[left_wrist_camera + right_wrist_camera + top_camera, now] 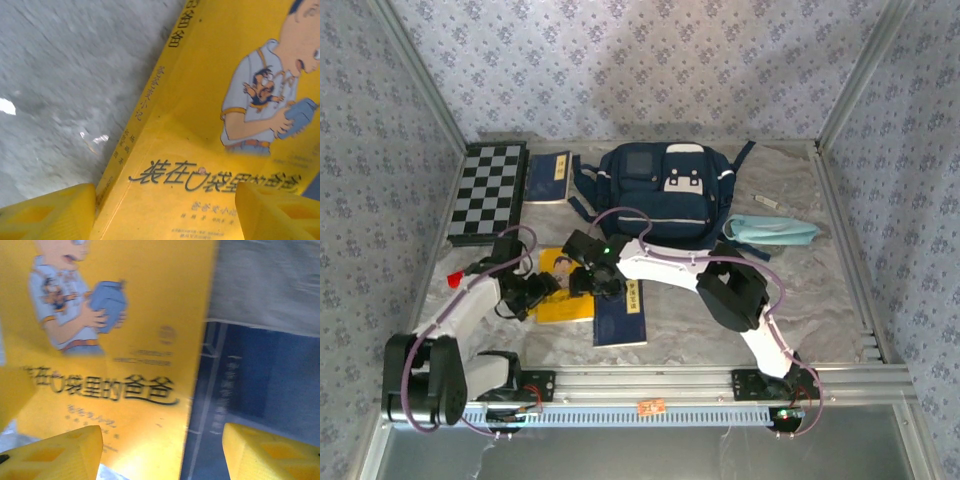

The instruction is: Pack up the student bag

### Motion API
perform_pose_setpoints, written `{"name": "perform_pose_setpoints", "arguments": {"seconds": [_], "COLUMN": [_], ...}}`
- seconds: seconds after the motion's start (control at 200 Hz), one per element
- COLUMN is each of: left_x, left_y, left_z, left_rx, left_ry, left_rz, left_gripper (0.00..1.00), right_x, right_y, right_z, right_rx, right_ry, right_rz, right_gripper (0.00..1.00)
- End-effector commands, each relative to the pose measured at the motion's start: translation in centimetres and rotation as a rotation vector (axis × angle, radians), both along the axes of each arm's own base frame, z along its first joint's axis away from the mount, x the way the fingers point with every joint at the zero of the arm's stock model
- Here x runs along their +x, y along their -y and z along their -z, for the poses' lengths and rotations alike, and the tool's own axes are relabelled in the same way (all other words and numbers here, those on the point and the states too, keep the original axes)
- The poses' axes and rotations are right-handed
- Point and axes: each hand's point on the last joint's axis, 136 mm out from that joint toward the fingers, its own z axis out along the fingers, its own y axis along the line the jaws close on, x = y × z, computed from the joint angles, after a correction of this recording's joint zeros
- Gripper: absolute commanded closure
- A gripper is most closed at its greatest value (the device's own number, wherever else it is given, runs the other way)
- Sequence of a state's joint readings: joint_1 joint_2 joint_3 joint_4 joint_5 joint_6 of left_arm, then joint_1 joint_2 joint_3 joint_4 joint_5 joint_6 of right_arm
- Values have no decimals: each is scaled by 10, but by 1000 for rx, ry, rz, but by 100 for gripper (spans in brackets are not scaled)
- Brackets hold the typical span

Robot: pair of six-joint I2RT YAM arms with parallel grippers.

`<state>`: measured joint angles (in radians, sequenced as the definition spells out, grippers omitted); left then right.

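While both wrist cameras look down on it, my left gripper (162, 202) stands open, one yellow finger over bare tabletop (60, 100) and the other over the cover of the yellow book (200, 100), nothing pinched. My right gripper (160, 435) is open too, straddling the line where that cover meets a dark blue book (260, 375) just beside it on the right. Both books sit left of centre, nearer the tabletop's near edge. Out past them, the student bag (665, 195) lies at the middle of the far edge, pockets up. A chessboard (488, 195) lies in the far left corner, a second blue book (549, 177) sits between it and the bag, and a light-blue pouch (772, 230) lies right of the bag.
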<state>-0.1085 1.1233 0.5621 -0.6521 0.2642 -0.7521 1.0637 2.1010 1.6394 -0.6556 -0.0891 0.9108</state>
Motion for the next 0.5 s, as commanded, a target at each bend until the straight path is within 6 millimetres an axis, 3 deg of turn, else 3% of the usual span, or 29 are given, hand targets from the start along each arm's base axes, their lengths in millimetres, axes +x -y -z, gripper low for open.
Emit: {"name": "perform_pose_setpoints", "arguments": {"seconds": [0.0,0.195,0.31,0.495], "left_x": [-1,6,20,23], "left_y": [-1,-34,-28,-18], "left_z": [-7,-10,-13,-11], "left_rx": [-14,82,44,-9], "left_ry": [21,-8,52,62], "left_rz": [-70,-107,-89,-62], "left_gripper": [29,32,32,32], "right_x": [-1,3,2,8], "right_y": [32,4,-13,-18], "right_z": [-12,-14,-10,-1], "right_rx": [-49,48,74,83], "right_ry": [-19,-34,-55,-63], "right_rz": [56,26,2,-17], "right_gripper": [34,38,40,45]}}
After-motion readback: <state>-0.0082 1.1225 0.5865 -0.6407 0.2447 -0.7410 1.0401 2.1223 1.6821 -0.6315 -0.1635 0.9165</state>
